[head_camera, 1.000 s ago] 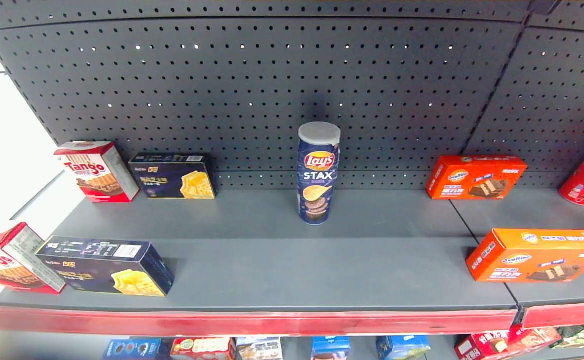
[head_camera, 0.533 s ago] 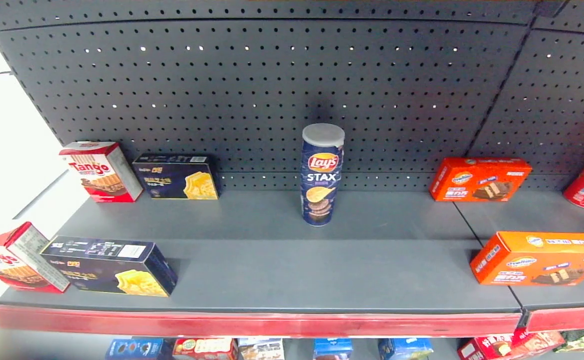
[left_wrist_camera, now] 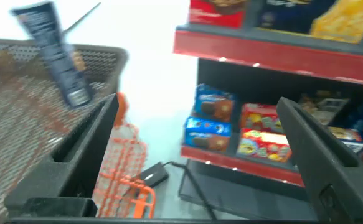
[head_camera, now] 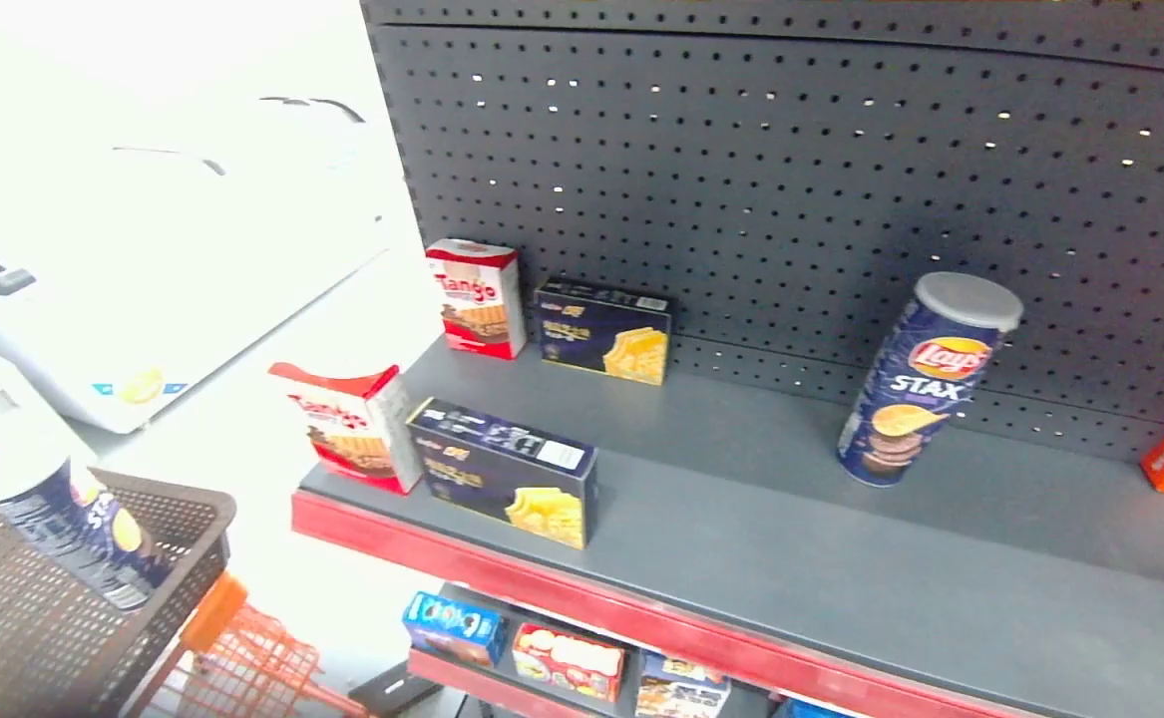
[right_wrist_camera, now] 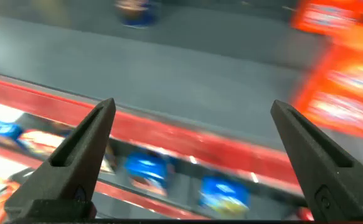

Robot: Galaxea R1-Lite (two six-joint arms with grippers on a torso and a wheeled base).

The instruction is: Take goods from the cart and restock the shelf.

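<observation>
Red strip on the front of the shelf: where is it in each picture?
Head view: the red strip runs along the shelf's front, under the dark box.
Left wrist view: the strip lies beneath the dark box.
Right wrist view: the strip crosses in front of the shelf's grey top.
Shared landmark: blue packs just below the strip.

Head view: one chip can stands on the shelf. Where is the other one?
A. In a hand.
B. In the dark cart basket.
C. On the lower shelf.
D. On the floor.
B: the other chip can leans tilted inside the dark basket, left of the shelf.
</observation>
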